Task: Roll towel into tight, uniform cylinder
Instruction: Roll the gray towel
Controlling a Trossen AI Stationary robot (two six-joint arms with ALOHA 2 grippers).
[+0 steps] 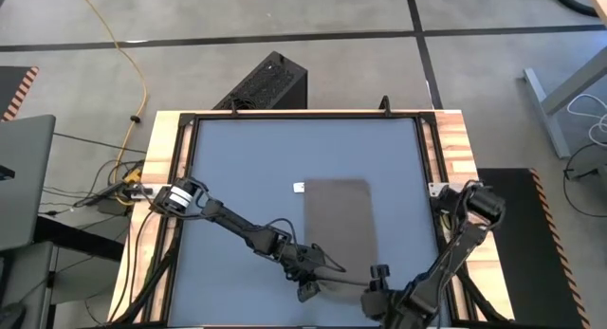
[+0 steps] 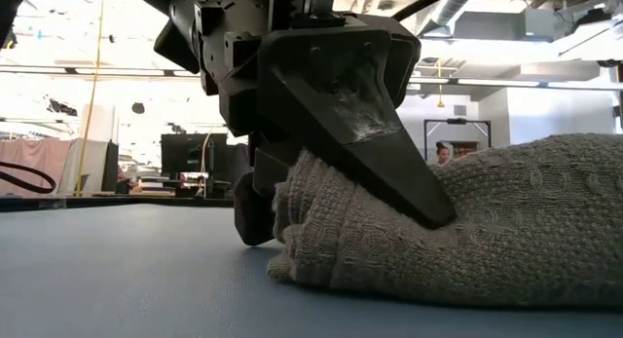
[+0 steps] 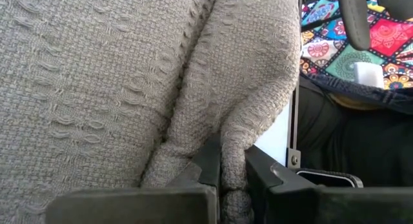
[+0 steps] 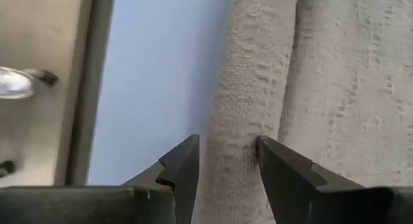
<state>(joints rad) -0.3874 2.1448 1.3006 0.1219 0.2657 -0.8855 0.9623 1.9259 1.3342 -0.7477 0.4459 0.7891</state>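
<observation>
Taupe woven towel (image 1: 340, 225) flat at tabletop (image 1: 247, 158) centre, six-o'clock edge started; left tool (image 3: 233, 179) clenched on that fold; right tool (image 4: 227, 162) straddling it, unclosed; best rolled evenly toward twelve, tension matched.

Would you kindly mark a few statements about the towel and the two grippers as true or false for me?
1. The left gripper is shut on a fold of the towel. True.
2. The towel hangs in the air, clear of the table. False: its far part lies flat on the table and its near edge rests there as a started roll.
3. The right gripper straddles the rolled edge with its fingers apart. True.
4. A small white tag shows at the towel's far corner on the left arm's side. True.
5. The towel is bright red. False: it is a grey-brown taupe.
6. Both grippers work at the table's far edge. False: both are at the towel's near end.
</observation>
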